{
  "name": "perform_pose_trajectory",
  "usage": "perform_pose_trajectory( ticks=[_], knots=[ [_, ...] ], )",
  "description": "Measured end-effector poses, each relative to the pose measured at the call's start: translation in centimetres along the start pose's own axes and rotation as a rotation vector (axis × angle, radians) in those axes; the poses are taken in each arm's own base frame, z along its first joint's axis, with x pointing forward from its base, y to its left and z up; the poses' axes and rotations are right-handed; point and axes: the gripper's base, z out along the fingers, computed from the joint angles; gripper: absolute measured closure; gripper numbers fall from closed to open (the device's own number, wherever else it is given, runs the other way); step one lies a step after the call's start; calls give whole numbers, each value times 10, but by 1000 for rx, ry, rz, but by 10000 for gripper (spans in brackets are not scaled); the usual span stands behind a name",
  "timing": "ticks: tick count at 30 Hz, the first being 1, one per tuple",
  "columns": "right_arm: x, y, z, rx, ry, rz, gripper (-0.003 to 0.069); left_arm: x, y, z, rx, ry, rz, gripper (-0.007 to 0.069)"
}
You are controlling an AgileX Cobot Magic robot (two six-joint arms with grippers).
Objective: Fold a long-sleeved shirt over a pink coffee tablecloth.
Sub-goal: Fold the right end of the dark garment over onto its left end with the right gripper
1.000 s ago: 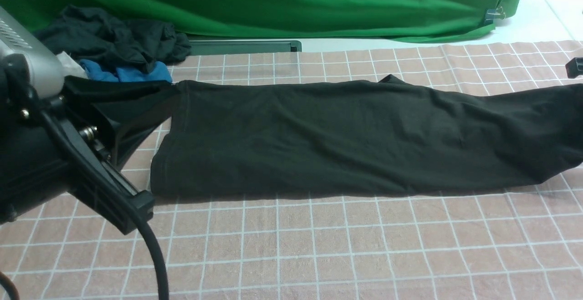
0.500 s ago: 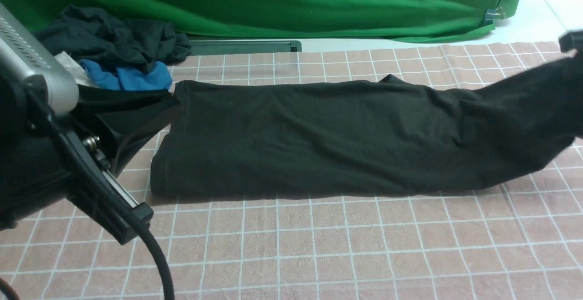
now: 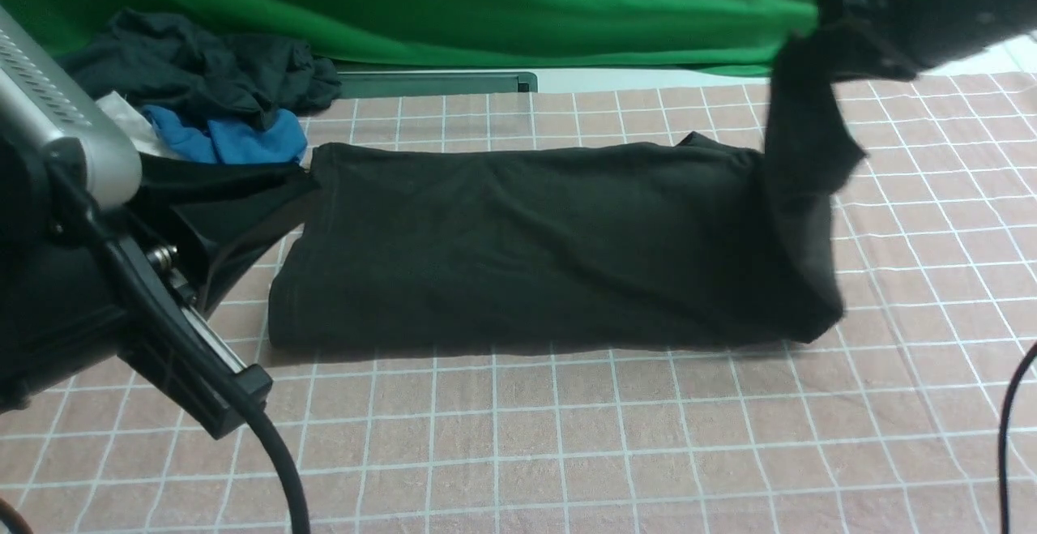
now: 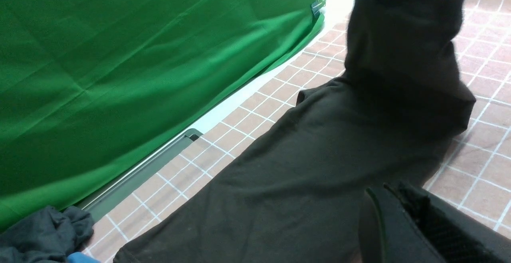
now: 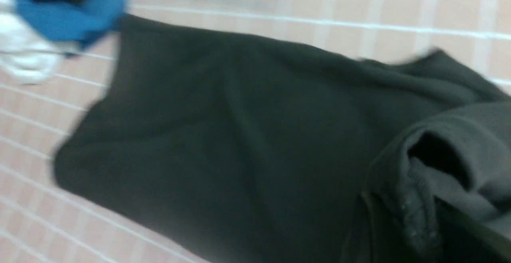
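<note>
At the left, the left gripper (image 3: pixel 243 194) is closed on nothing, clear of the left end of the long-sleeved shirt (image 3: pixel 518 242), which lies across the pink coffee tablecloth (image 3: pixel 567 437). At the right, the right gripper (image 3: pixel 859 40) lifts the shirt's other end, apparently pinched closed on it.

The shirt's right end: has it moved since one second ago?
Yes. The right gripper has lifted the long-sleeved shirt end up and leftward, uncovering tablecloth squares.

The right gripper's (image 3: pixel 842 32) jaws are hidden by the bunched black long-sleeved shirt (image 3: pixel 518 242). The left gripper's (image 3: pixel 243 194) fingertips are bare. The right wrist view is smeared by motion blur.
</note>
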Motion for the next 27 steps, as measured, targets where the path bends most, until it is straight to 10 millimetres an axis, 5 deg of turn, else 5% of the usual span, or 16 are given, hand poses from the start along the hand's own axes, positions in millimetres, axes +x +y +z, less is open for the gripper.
perform_pose_trajectory(
  ticks=[9, 21, 27],
  knots=[
    [-7, 52, 24, -125, -13, -80, 565, 1, 0, 0, -2, 8, 17, 607],
    [-23, 146, 102, -344, 39, -209, 565, 3, 3, -19, -66, 24, -28, 607],
    [-25, 167, 133, -399, 74, -223, 565, 7, 3, -30, -75, 63, -29, 607]
  ],
)
